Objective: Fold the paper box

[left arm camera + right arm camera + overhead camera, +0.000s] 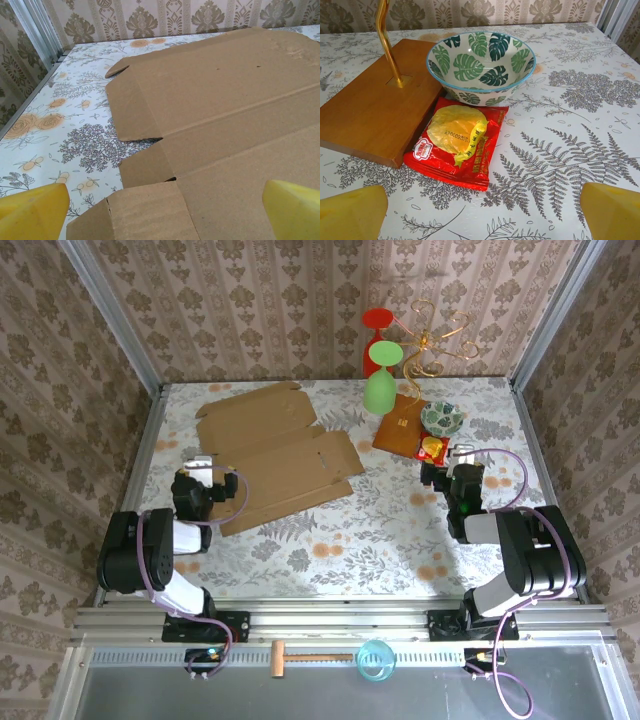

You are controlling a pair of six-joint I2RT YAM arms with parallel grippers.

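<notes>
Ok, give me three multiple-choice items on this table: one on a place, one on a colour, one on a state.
1. The red snack packet lies: A. in front of the bowl, beside the wooden base; B. inside the bowl; C. on top of the wooden base.
2. The bowl's leaf pattern is: A. red; B. green; C. purple.
3. The paper box is: A. folded shut; B. lying flat, unfolded; C. standing on edge.
Answers: A, as the right wrist view shows; B, green leaves on white; B, its flaps lie spread out.
</notes>
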